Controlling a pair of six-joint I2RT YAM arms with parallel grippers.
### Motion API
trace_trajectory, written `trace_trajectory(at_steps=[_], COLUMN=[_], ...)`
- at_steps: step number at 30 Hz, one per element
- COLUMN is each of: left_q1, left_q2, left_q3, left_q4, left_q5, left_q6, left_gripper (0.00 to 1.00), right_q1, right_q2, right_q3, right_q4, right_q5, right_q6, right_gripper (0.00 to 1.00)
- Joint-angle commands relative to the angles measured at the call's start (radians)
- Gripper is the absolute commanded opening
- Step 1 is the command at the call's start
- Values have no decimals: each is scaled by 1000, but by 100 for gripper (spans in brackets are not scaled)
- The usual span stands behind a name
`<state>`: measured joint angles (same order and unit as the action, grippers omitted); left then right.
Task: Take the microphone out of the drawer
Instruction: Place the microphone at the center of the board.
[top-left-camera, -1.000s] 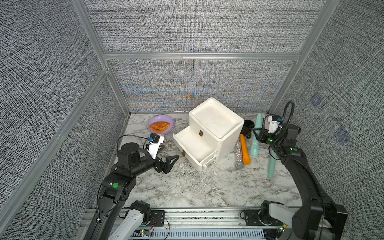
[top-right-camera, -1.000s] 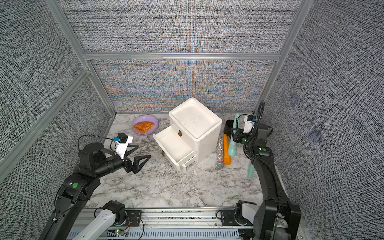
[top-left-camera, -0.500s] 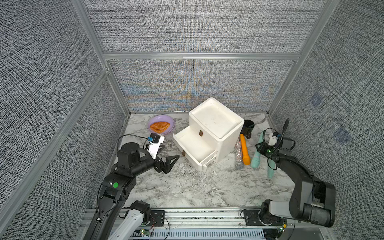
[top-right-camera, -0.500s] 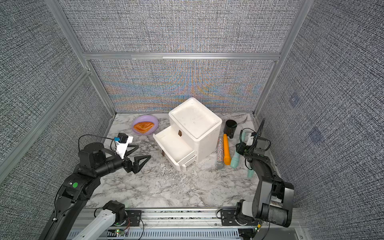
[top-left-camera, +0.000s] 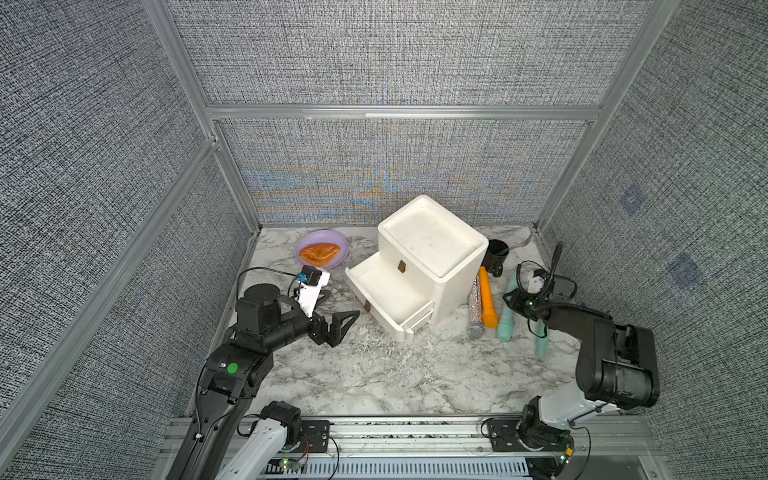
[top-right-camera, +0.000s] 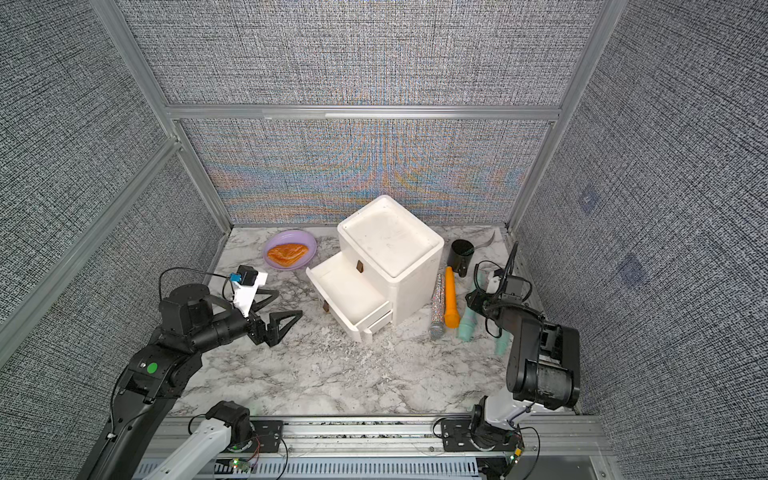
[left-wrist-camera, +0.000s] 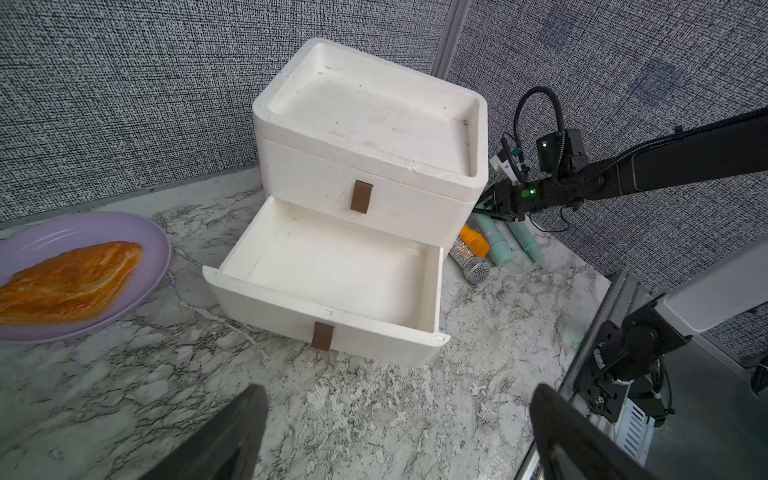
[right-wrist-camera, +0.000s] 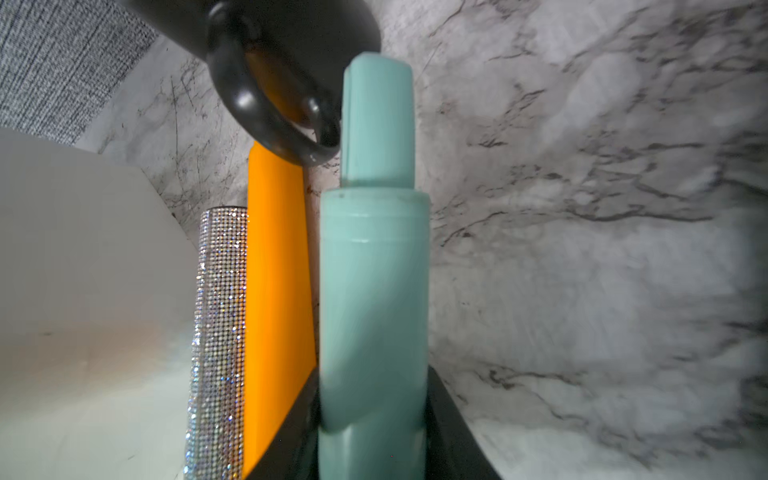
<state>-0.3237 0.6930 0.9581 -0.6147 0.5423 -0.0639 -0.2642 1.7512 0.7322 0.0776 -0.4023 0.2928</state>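
Teal microphone (top-left-camera: 506, 326) parallels orange microphone (top-left-camera: 487, 301); head frontward.

white drawers (top-left-camera: 432, 249), teal microphone (right-wrist-camera: 374, 291), orange microphone (top-left-camera: 487, 303), glittery silver microphone (top-left-camera: 475, 301), lilac plate (top-left-camera: 320, 236)

I find the left arm raised from its base and bent at the elbow, with the forearm about level. The left gripper (top-left-camera: 341, 328) points toward the right arm's side, its jaws spread wide and holding nothing. The right arm is folded sharply, forearm low. The right gripper (top-left-camera: 512, 300) is clamped on a teal microphone (right-wrist-camera: 374, 291).
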Motion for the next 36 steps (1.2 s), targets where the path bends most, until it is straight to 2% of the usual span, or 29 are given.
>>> trace_trajectory(at_steps=[1,4,5,13,24,27,30,34,36], left_q1=[2,3,2,2,2,1,1,2,1], left_q2=[-8,-10,-10,-15,-4,-1,2,10,14], left_q3=[-2,-5,-4,-1,0,1,1,4,4], left_q4=[29,31,30,30,31,30,34,36,36], left_q5=[15,22,24,24,28,28,29,30,31], left_q6=[0,-2,-2,0,0,-1,-4,-7,-7], left_gripper=[100,100,100,100,100,100,100,100,100], right_q1=[7,13,17,32,50,49,51,52,56], right_q2=[19,37,43,60,56,23,-21,-76,-116], right_q3=[23,40,47,61,62,61,61,110,124], right_q4=[15,1,-6,-24,-30,-30,-52,-91,-111], right_q5=[-23,-26,-25,-24,-31,-27,-14,-18,-21], right_q6=[-10,-16,-19,-33,-38,-33,-39,-39,-34], right_gripper=[4,29,35,50,56,57,67,70,76])
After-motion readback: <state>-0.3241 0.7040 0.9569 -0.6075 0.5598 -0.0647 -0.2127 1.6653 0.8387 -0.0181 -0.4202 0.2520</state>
